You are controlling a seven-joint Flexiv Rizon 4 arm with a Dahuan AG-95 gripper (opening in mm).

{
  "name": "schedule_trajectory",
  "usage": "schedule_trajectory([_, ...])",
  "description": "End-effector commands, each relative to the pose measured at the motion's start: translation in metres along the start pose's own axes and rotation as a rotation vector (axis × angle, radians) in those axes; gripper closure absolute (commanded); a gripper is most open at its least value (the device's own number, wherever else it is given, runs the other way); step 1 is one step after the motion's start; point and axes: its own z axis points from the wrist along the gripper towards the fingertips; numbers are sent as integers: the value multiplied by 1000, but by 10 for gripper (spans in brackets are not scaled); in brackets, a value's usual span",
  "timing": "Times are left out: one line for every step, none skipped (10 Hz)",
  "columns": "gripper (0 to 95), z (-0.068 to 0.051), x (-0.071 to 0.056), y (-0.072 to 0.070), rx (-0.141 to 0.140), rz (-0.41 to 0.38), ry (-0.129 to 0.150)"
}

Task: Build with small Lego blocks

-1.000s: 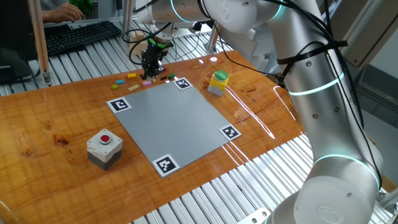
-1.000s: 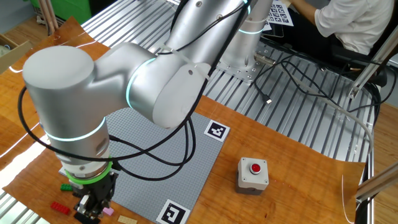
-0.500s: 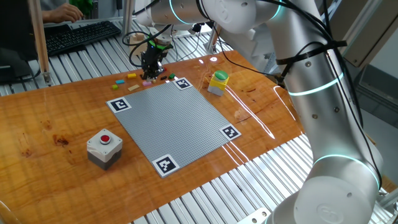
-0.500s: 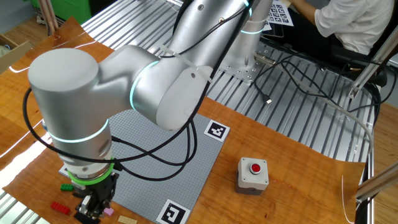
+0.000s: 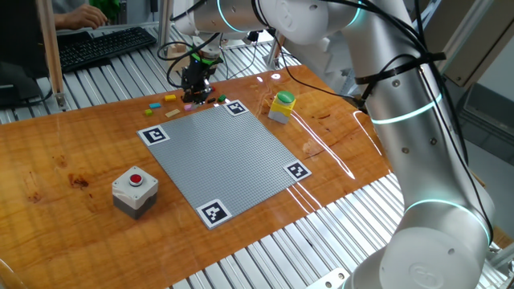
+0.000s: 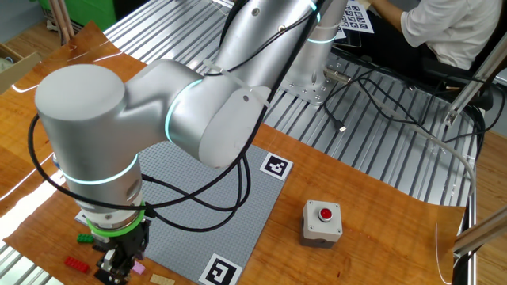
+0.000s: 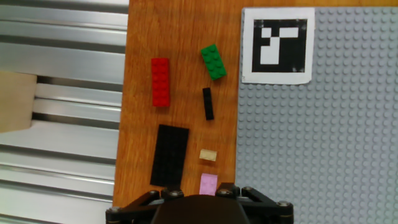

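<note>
The gripper [image 5: 195,87] is pointed straight down over the far edge of the wooden table [image 5: 72,152], just beyond the grey studded baseplate [image 5: 223,151]. In the hand view only the dark underside of the gripper [image 7: 199,208] is seen along the bottom edge; the fingertips are hidden there, and in the fixed views they are too small and dark, so whether the jaws are spread or pressed together cannot be told, nor whether anything is pinched.

Directly at the gripper's front edge in the hand view, a pink Lego block [image 7: 208,183] is partly covered by the gripper body. Just above it a small pale tan piece [image 7: 208,155] is lying, and beside that a wide black plate [image 7: 170,155] is laid flat on the wood. Farther out, a narrow black brick [image 7: 208,103], a red brick [image 7: 160,81] and a tilted green brick [image 7: 213,61] are spread apart on the table, none touching another. A black-and-white square marker [image 7: 277,45] is fixed on the near corner of the baseplate.

In one fixed view, further small blocks, among them a yellow one [image 5: 170,98], are scattered left of the gripper. A yellow box with a green round top [image 5: 281,107] is standing beyond the baseplate's far corner, and a grey box with a red button [image 5: 134,190] is set well apart at the near left.
</note>
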Motion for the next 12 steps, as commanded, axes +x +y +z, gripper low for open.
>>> schedule_trajectory([570, 3, 3, -8, 4, -9, -12])
schedule_trajectory([570, 4, 3, -10, 5, -11, -16])
schedule_trajectory([570, 4, 4, -12, 5, -10, -17])
schedule_trajectory([570, 4, 4, -13, 5, -10, -20])
schedule_trajectory([570, 4, 4, -13, 5, -11, -20])
schedule_trajectory([570, 4, 4, -13, 5, -15, -21])
schedule_trajectory([570, 4, 4, -13, 4, -18, -21])
schedule_trajectory([570, 4, 4, -13, 2, -18, -22])
schedule_trajectory([570, 4, 3, -12, 2, -20, -24])
schedule_trajectory([570, 4, 3, -12, 2, -23, -24])
schedule_trajectory([570, 4, 3, -12, 2, -25, -24])
schedule_trajectory([760, 4, 3, -12, 1, -28, -24])
